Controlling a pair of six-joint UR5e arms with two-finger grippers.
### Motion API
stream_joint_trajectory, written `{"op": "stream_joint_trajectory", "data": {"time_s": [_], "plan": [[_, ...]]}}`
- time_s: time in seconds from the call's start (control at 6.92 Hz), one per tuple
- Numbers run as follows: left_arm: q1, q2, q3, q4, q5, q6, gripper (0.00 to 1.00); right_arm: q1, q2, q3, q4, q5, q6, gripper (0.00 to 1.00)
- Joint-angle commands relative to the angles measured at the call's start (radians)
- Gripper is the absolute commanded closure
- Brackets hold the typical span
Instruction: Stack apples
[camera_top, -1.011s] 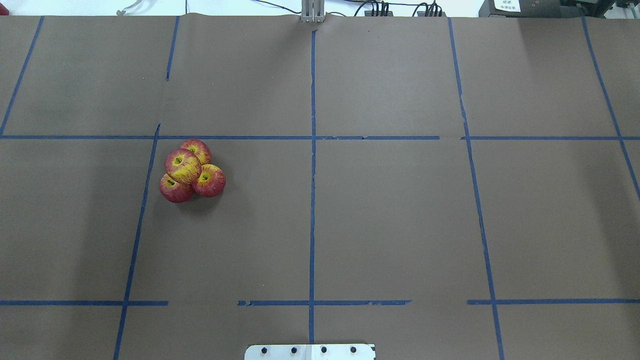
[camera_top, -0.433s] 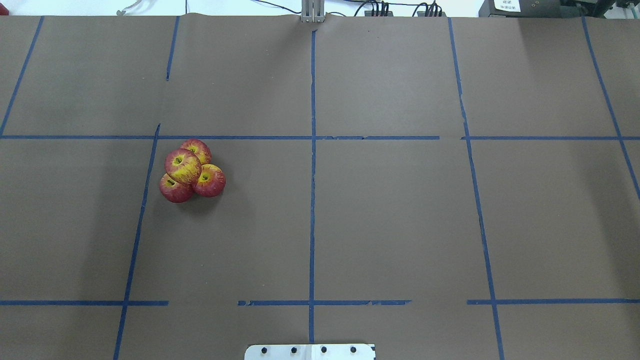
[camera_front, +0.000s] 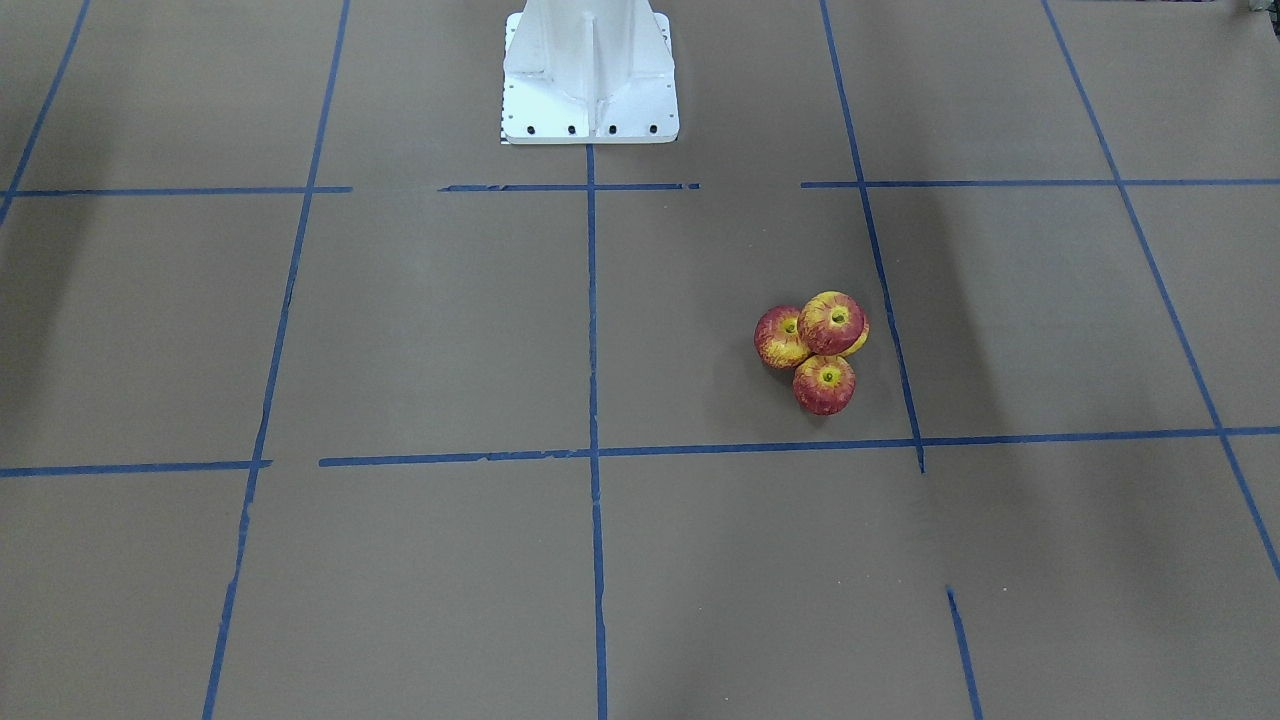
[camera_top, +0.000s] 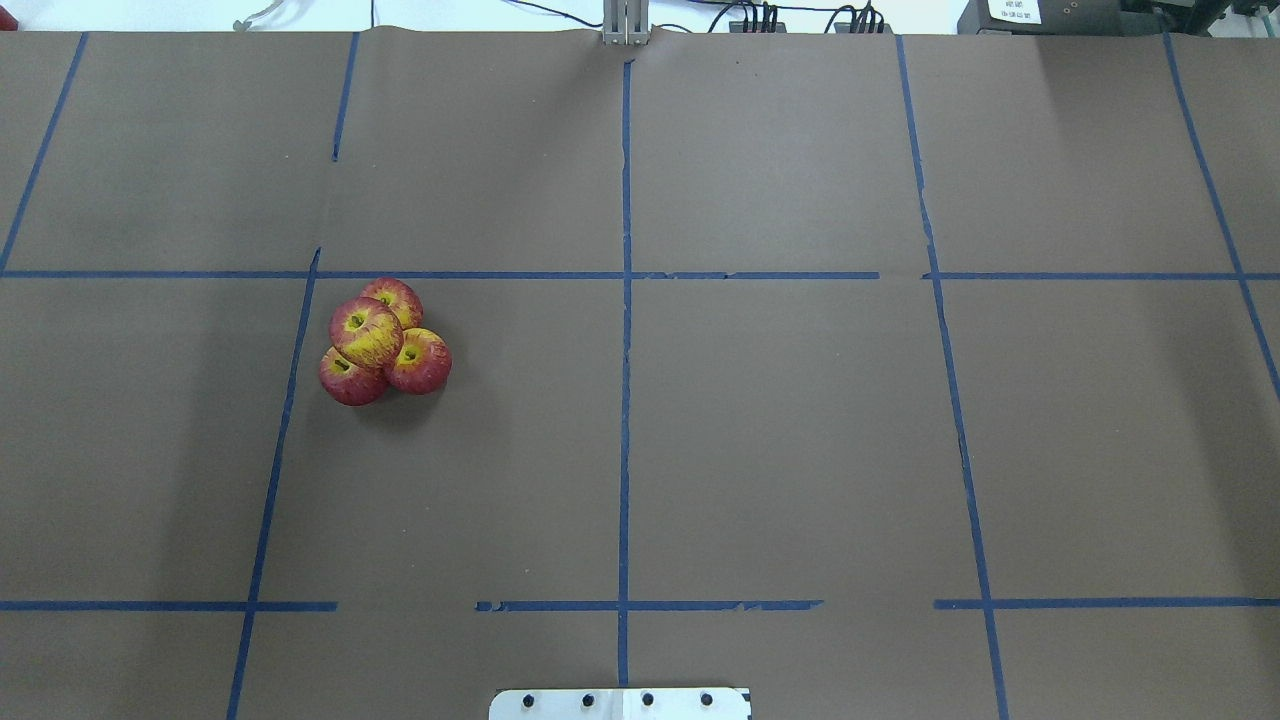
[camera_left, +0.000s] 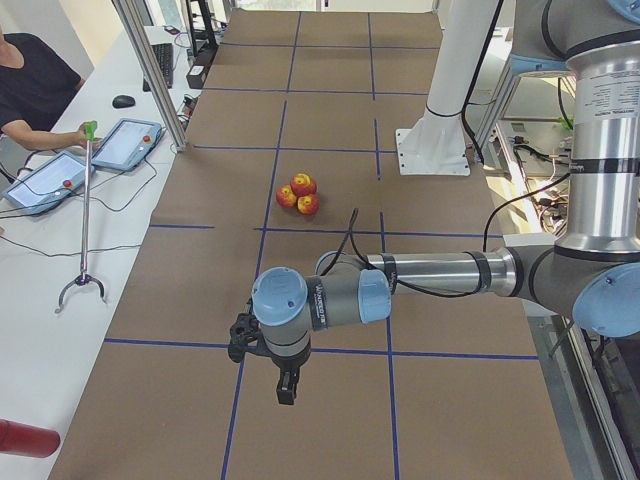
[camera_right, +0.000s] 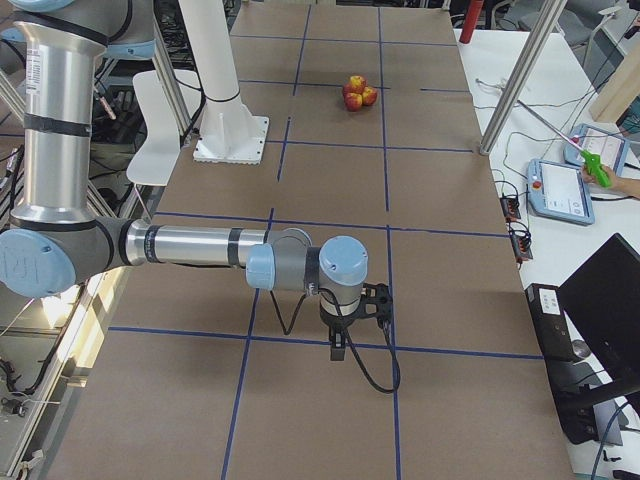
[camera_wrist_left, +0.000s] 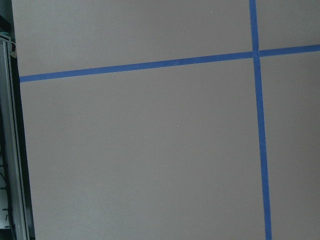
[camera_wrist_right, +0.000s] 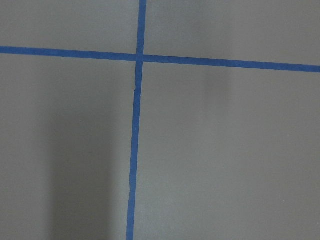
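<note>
Four red and yellow apples sit in one pile on the brown table, left of centre in the overhead view. One apple (camera_top: 366, 332) rests on top of three others (camera_top: 397, 297) (camera_top: 420, 362) (camera_top: 350, 378). The pile also shows in the front-facing view (camera_front: 832, 322), the exterior left view (camera_left: 299, 193) and the exterior right view (camera_right: 356, 92). My left gripper (camera_left: 286, 385) hangs over the table's left end, far from the pile. My right gripper (camera_right: 340, 345) hangs over the right end. I cannot tell whether either is open or shut. Both wrist views show only brown paper and blue tape.
Blue tape lines (camera_top: 625, 330) divide the table (camera_top: 800, 450) into a grid. The white robot base (camera_front: 590, 90) stands at the near middle edge. Tablets (camera_left: 125, 143), a grabber stick (camera_left: 85, 210) and a metal post (camera_left: 150, 70) stand beyond the far edge.
</note>
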Motion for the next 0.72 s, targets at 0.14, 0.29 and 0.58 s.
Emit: {"op": "stream_joint_trajectory", "data": {"time_s": [0.14, 0.29, 0.58], "plan": [[0.015, -0.002, 0.023, -0.002, -0.034, 0.001, 0.00, 0.000, 0.000, 0.000, 0.000, 0.000, 0.000, 0.00], [0.026, -0.002, 0.035, -0.029, -0.034, -0.002, 0.00, 0.000, 0.000, 0.000, 0.000, 0.000, 0.000, 0.00], [0.030, -0.002, 0.032, -0.042, -0.031, -0.002, 0.00, 0.000, 0.000, 0.000, 0.000, 0.000, 0.000, 0.00]]}}
